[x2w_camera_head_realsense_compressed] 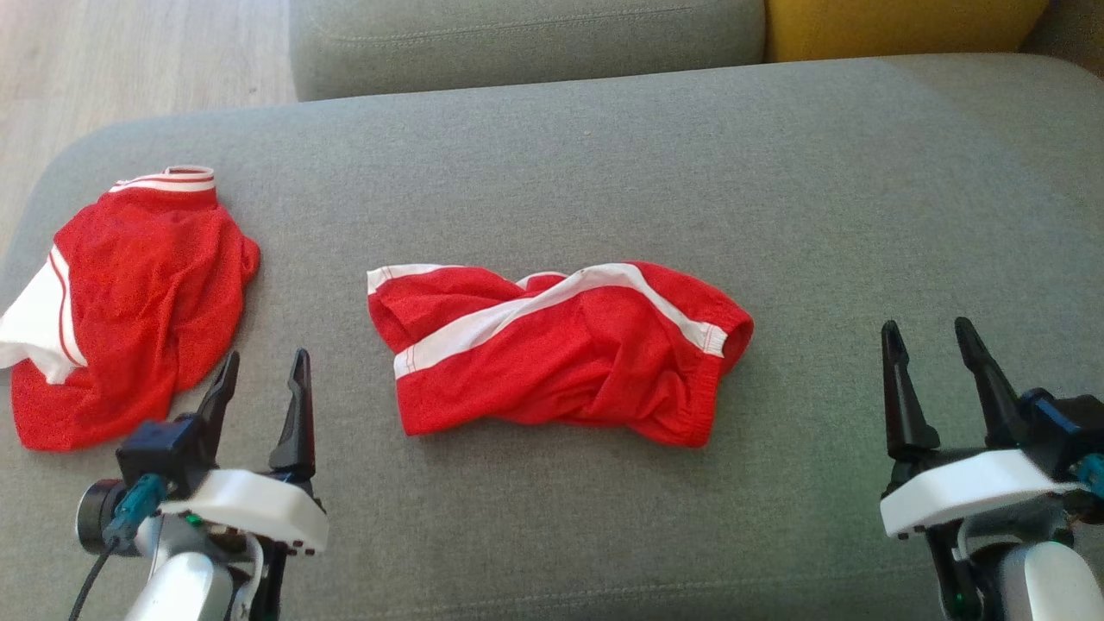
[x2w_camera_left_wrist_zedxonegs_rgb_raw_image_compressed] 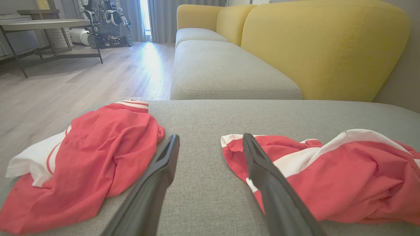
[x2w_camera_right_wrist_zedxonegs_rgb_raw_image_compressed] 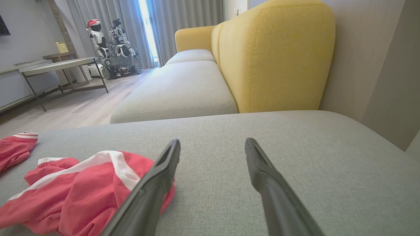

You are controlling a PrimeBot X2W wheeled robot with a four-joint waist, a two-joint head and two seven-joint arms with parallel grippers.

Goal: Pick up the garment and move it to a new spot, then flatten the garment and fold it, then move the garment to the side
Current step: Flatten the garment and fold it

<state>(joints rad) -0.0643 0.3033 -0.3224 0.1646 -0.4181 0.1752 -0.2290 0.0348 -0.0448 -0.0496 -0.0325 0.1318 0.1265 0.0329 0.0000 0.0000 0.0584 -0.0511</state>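
At the middle of the grey cushion (x2w_camera_head_realsense_compressed: 604, 172) lay the garment (x2w_camera_head_realsense_compressed: 552, 354), a red piece with white bands. It was crumpled and twisted on itself, with one white stripe running slantwise across its top and an elastic hem bunched at its right end. It rested free of both tools.

The left tool (x2w_camera_head_realsense_compressed: 266, 355) stood near the garment's lower left corner, low over the cushion, its two dark fingers spread wide with nothing between them. In the left wrist view the garment's white-edged corner showed just past one finger. The right tool (x2w_camera_head_realsense_compressed: 925, 324) stood well apart from the garment's right end, over bare grey fabric, likewise spread wide and empty.

A second red garment (x2w_camera_head_realsense_compressed: 129, 310), with white panels and a striped collar band, lay rumpled at the cushion's left end, just beside the left tool and apart from the first.

Beyond the cushion ran another grey seat (x2w_camera_left_wrist_zedxonegs_rgb_raw_image_compressed: 229, 72) with a yellow backrest (x2w_camera_left_wrist_zedxonegs_rgb_raw_image_compressed: 321, 49). Farther off were a pale wooden floor (x2w_camera_left_wrist_zedxonegs_rgb_raw_image_compressed: 98, 75), a metal-legged table (x2w_camera_left_wrist_zedxonegs_rgb_raw_image_compressed: 46, 24) and another robot (x2w_camera_right_wrist_zedxonegs_rgb_raw_image_compressed: 111, 42) by the curtains (x2w_camera_right_wrist_zedxonegs_rgb_raw_image_compressed: 183, 19).
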